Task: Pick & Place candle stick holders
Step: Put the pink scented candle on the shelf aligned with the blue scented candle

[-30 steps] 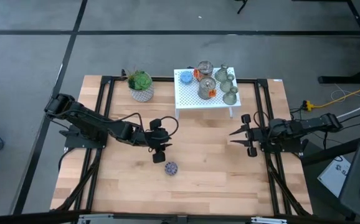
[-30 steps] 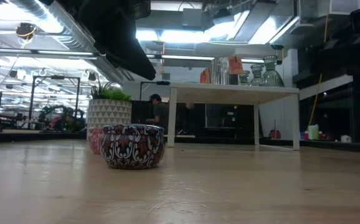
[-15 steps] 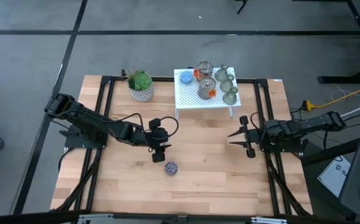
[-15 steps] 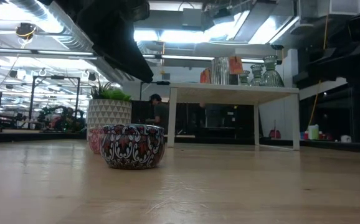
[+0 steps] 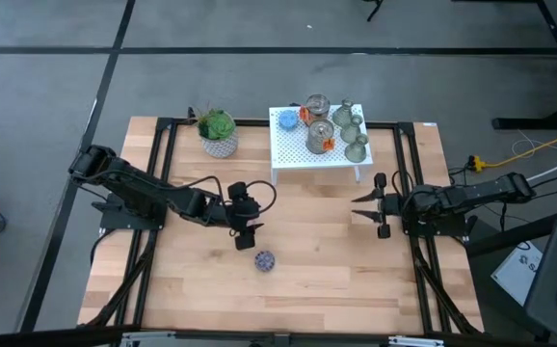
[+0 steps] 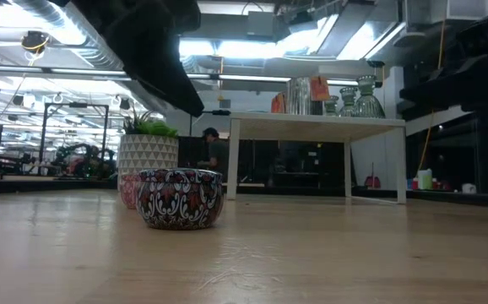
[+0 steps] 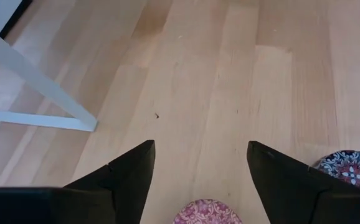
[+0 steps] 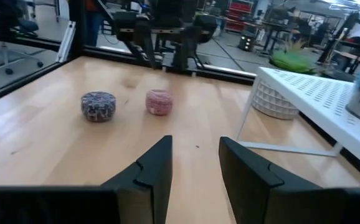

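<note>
**Holders wait on the far shelf; the right arm is the nearer one**

You have at the far left a potted plant (image 5: 219,132) in a white patterned pot. In front of it, toward the middle of the wooden table (image 5: 336,280), the left gripper (image 5: 249,229) hangs well above the boards. Its fingers (image 7: 130,171) stand well apart and nothing is between them. Directly under it, in the left wrist view, lies a small pink patterned tin (image 7: 207,213), and just beside it, nearer to you, the dark patterned tin (image 5: 264,259).

Go now to the right. The white perforated shelf (image 5: 293,154) stands at the far middle of the table. On its right part you see the candle stick holders (image 5: 352,130), olive-grey, upright, close together. Beside them are a blue disc (image 5: 286,119) and two jars (image 5: 317,137) with orange tags.

Then comes the right gripper (image 5: 367,205), near the right front leg of the shelf. Its fingers (image 8: 152,171) are partly open and empty, and they point left across the table.

I judge that the coming move depends on this: the holders lie beyond the right gripper and above it, on the shelf top, with their long axis vertical. The right arm is clearly nearer to them than the left.
</note>
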